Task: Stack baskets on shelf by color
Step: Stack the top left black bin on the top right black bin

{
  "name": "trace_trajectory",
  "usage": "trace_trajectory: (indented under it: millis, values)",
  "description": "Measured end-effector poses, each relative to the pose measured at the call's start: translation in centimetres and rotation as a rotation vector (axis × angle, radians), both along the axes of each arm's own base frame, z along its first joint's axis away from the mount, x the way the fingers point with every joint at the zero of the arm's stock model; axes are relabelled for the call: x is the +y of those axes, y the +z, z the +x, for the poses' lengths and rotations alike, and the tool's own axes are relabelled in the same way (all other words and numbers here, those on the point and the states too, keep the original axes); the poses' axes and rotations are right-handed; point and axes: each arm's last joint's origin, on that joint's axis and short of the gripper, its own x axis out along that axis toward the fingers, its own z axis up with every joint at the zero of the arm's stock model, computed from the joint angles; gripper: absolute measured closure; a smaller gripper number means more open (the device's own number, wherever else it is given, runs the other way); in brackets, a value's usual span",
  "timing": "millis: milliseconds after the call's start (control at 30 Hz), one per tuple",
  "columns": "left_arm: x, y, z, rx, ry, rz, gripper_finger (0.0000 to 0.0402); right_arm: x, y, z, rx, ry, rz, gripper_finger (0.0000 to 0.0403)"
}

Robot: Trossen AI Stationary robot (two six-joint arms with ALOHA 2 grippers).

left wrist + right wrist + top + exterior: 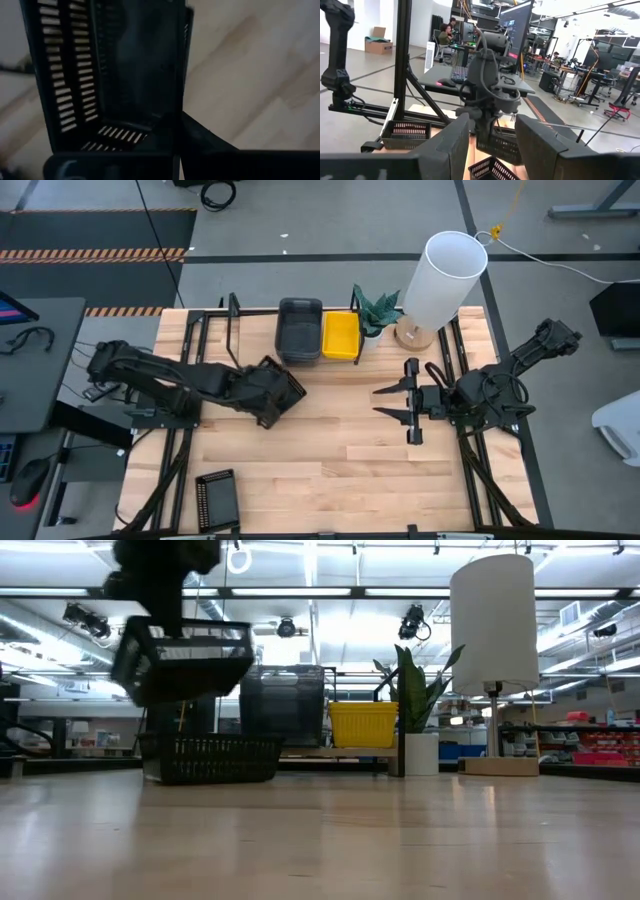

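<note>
My left gripper [262, 392] is over the table's middle left, shut on a small black slatted basket [180, 660] that it holds in the air. A second black basket [210, 758] sits on the table below it. A third black basket [217, 500] lies near the table's near left corner. On the shelf [255, 315] along the far edge stand a dark grey basket [300, 330] and a yellow basket [341, 335], side by side. My right gripper [376, 402] hovers open at the middle right, pointing toward the table's left. My left gripper has the black basket by one side wall [176, 105]. One finger [110, 167] is inside the basket and the other finger [215, 150] is outside. The basket [180, 660] is lifted clear of the table, hangs below the gripper and is slightly tilted.
A potted plant [375, 310] and a tall white lamp [440, 280] stand on the far right of the table, beside the yellow basket. Black frame rails [175, 440] run along the left and right sides. Bare wood [340, 470] lies in the middle and near part.
</note>
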Motion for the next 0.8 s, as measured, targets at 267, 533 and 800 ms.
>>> trace_trajectory:
  millis: [267,533,800]
  values:
    - [-0.8,-2.3,4.4,0.096,-0.061,0.068,0.0389,0.0,-0.1,0.0,0.007,0.001,-0.004,0.0238]
    - [-1.1,-5.8,5.6,0.276,-0.069,0.085,0.0385,0.0,-0.1,0.0,0.011,0.001,-0.006,0.0238]
    - [-1.4,-6.6,5.9,0.315,-0.104,0.043,0.0379,0.0,-0.1,0.0,0.010,0.001,-0.006,0.0238]
